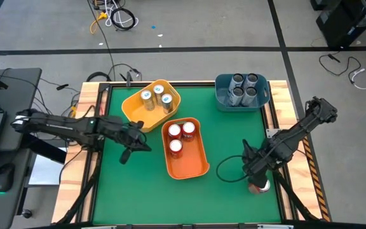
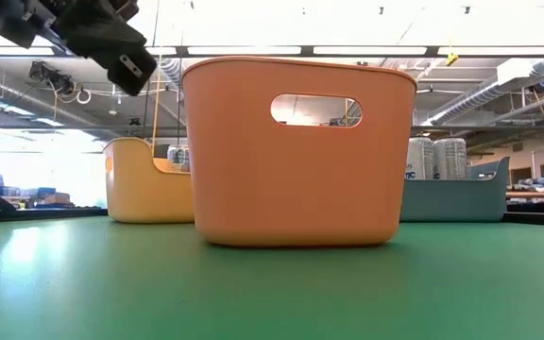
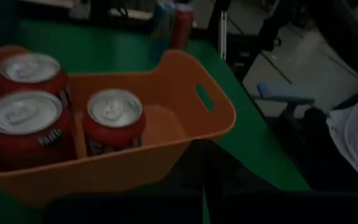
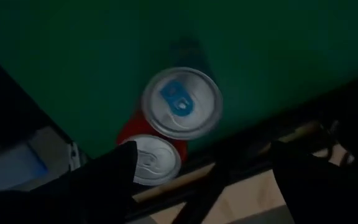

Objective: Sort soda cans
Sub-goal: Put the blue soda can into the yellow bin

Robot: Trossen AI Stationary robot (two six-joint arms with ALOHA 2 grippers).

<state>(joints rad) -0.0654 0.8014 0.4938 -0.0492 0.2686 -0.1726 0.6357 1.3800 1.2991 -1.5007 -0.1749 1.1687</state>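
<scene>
The right claw (image 1: pixel 257 178) hangs at the lower right of the high view, right over the last two loose soda cans at the table's edge, its fingers spread wide and holding nothing. In the right wrist view a can with a teal-marked tab (image 4: pixel 181 102) stands touching a red can (image 4: pixel 151 158), both just beside the dark rail that borders the green table (image 1: pixel 138 191). That closeness looks like the main hazard: a finger coming down between the pair could nudge the neighbour, and a knocked can would likely roll off the edge. Smooth thin metal may also slip if the fingers close off-centre or only on the rim.

The left claw (image 1: pixel 131 150) waits at centre left of the high view, just beside the orange bin (image 1: pixel 192 166), fingers pressed together and empty. It sits near the path to the bins, so a carried can might have to pass close to it.

Three red cans (image 1: pixel 180 135) stand upright at the upper end of the orange bin; three silver-topped cans (image 1: pixel 156 98) fill the yellow bin (image 1: pixel 132 105) at upper centre, and a cluster of grey cans (image 1: pixel 243 89) sits in the blue bin (image 1: pixel 224 102) at upper right.

The cans are glossy cylinders with brushed silver lids and pull tabs. The bins are matte, smooth plastic tubs with rounded corners and oval handle slots, walls tapering slightly downward. The table top is flat green felt-like matting
</scene>
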